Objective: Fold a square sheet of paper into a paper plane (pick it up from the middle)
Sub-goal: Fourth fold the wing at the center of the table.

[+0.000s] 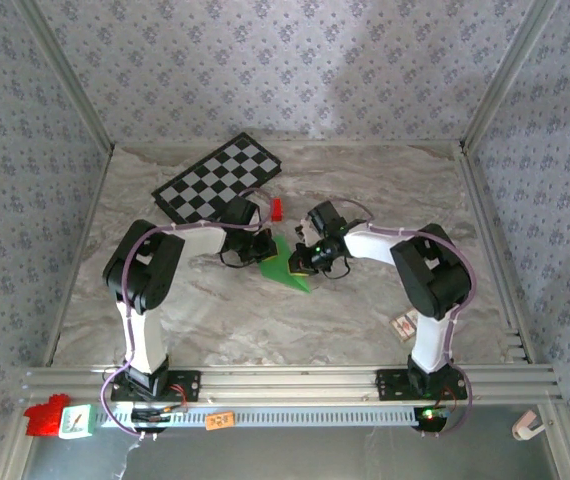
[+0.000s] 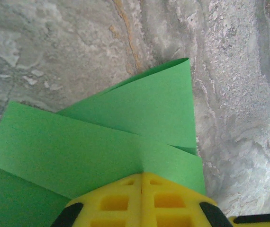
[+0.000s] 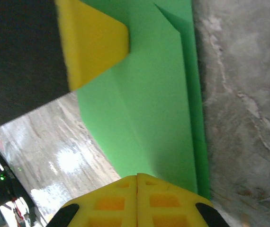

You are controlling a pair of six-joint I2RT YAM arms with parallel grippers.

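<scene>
Left gripper sits closest to its wrist camera, its yellow fingers pressed together with the paper pinched between them. The green sheet spreads away from the tips in overlapping folded layers. From above, the paper lies at mid-table between the two grippers. It is a folded triangular shape whose long axis runs from far left to near right, with its sharpest corner aimed toward the near edge and slightly right. Right gripper is closed flat on the sheet's other side, and its camera catches a yellow fingertip of the left gripper over the paper ahead. The table has a pale grey marbled top. Behind the left arm a checkerboard lies at an angle, with a red block just beside its right corner. Wallpaper with a small floral print closes three sides, and a metal rail carries both arm bases at the near edge.
</scene>
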